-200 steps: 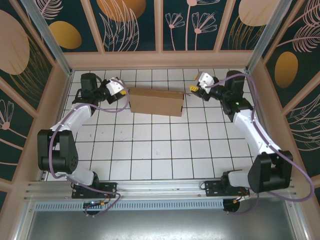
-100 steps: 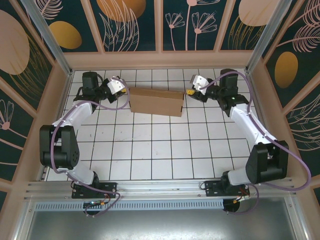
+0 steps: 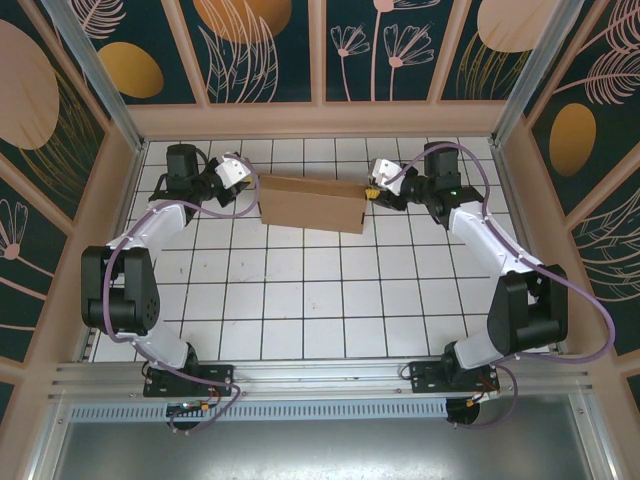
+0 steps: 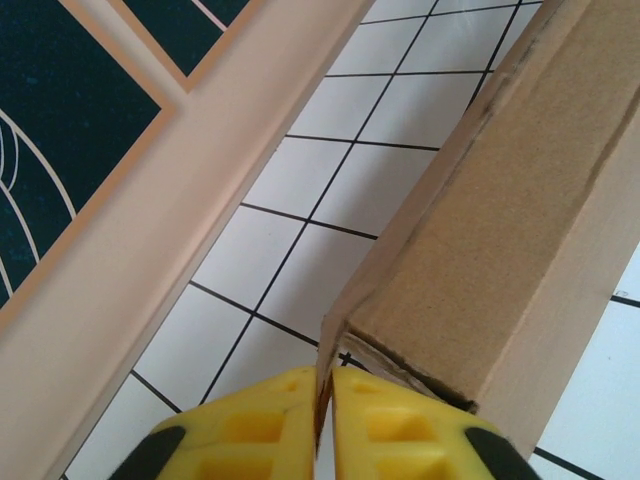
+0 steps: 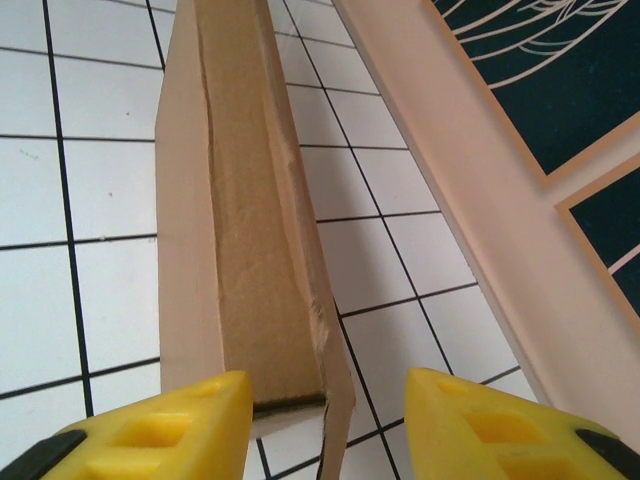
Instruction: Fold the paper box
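Since a second earlier, the right pincer (image 3: 369,191) had swung inward from clear of the box to reach its right end, while the box itself had not shifted. On the white tiled worktop (image 3: 300,300), the paper box (image 3: 312,204) lay near the far wall, a shallow brown cardboard shape with one arm at each end. The right pincer stood partly open, its yellow fingers (image 5: 170,425) straddling the end of a box wall without squeezing it. The left pincer (image 4: 324,385) was closed tight on a thin cardboard edge at the box's left corner. The step in hand appeared to be squaring or tucking the end flaps. The next move probably called for the right pincer to close on its end, or press it inward, with the left holding firm. From above it was hard to tell whether the top was open, the wrist views cut off most of the box, and whether any flap had locked could not be told.
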### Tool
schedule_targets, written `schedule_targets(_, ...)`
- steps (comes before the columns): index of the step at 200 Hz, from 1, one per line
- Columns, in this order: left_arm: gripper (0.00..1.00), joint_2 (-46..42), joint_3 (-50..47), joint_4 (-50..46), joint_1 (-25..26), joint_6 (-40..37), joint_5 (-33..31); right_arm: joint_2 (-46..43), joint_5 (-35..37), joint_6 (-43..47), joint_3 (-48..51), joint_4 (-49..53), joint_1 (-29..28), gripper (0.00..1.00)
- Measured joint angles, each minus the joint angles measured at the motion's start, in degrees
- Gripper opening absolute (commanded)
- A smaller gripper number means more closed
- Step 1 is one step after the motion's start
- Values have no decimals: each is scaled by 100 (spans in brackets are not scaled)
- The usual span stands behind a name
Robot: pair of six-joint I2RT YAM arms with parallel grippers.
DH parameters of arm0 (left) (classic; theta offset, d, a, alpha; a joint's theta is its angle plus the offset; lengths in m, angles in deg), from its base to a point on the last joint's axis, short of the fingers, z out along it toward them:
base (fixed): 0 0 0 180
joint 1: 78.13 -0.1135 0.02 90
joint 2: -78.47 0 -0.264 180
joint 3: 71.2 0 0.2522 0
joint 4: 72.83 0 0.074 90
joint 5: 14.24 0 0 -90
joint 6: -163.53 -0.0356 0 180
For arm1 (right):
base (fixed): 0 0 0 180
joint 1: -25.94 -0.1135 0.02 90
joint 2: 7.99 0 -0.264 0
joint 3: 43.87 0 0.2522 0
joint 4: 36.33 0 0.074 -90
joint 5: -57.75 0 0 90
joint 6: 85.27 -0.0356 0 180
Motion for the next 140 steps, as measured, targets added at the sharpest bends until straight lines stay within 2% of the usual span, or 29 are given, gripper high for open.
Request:
schedule_targets(49, 5, 9, 0, 11, 0, 11, 0, 0, 254, 184, 0, 13, 4, 46)
schedule_targets(114, 6, 9, 0, 28, 0, 35, 0, 203, 472, 175, 2, 11, 0, 42)
schedule_targets(140, 6, 7, 0, 28, 2, 39, 2, 267, 535, 138, 0, 7, 0, 37)
